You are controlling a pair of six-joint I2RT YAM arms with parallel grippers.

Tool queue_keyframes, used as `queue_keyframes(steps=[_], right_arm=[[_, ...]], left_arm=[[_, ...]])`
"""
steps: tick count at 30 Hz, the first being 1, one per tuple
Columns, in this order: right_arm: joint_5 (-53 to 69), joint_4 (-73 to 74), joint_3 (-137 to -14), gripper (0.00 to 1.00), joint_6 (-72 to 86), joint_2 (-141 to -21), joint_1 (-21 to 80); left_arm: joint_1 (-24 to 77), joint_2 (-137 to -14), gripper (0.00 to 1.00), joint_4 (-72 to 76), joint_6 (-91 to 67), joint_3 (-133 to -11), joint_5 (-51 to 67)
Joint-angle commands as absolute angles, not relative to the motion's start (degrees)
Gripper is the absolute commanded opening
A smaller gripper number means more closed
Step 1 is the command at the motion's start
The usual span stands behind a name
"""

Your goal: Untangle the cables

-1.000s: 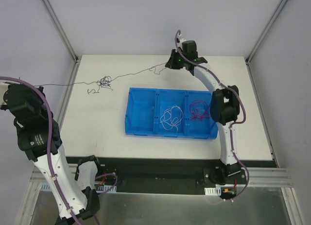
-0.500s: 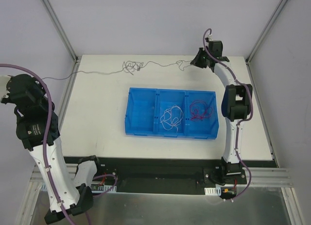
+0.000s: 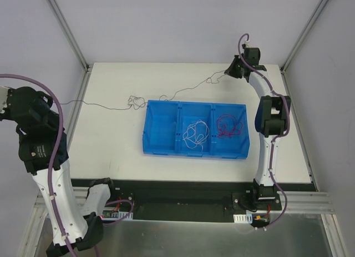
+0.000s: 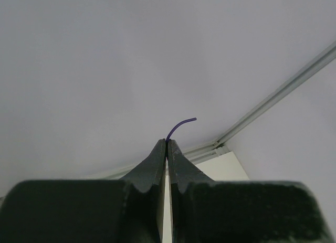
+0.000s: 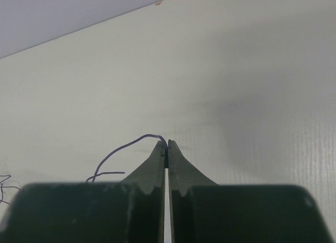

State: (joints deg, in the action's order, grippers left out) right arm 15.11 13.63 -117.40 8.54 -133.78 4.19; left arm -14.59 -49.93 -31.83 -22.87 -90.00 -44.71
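A thin dark purple cable [image 3: 183, 90] stretches across the table from my left gripper [image 3: 51, 103] at the far left to my right gripper [image 3: 229, 73] at the back right. A small knot [image 3: 135, 101] remains on it just left of the blue tray. My left gripper [image 4: 167, 143] is shut on one cable end [image 4: 181, 125]. My right gripper [image 5: 167, 144] is shut on the other end [image 5: 126, 147]. A white cable [image 3: 193, 134] lies in the tray's middle compartment and a red cable [image 3: 230, 125] in its right one.
The blue three-compartment tray [image 3: 161, 143] sits mid-table; its left compartment holds nothing. Aluminium frame posts stand at the back left [image 3: 66, 29] and back right [image 3: 308, 29] corners. Grey walls enclose the sides.
The right gripper moved further right while the left pulled left. The purple cable stretched out, and its knot shrank and slid forward to beside the tray.
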Motion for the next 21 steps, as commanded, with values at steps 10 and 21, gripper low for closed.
queue_keyframes(steps=[10,21], right_arm=[[13.44,12.84,-127.34,0.01,8.78,-131.40,2.64],[20.73,0.81,-132.01,0.01,10.89,-121.39,7.29]], left_arm=[[-5.89,-42.02,0.00,-5.46,4.04,-74.12,-60.38],[-8.51,-59.46,0.00,-19.94,-20.37,-57.56,-23.29]])
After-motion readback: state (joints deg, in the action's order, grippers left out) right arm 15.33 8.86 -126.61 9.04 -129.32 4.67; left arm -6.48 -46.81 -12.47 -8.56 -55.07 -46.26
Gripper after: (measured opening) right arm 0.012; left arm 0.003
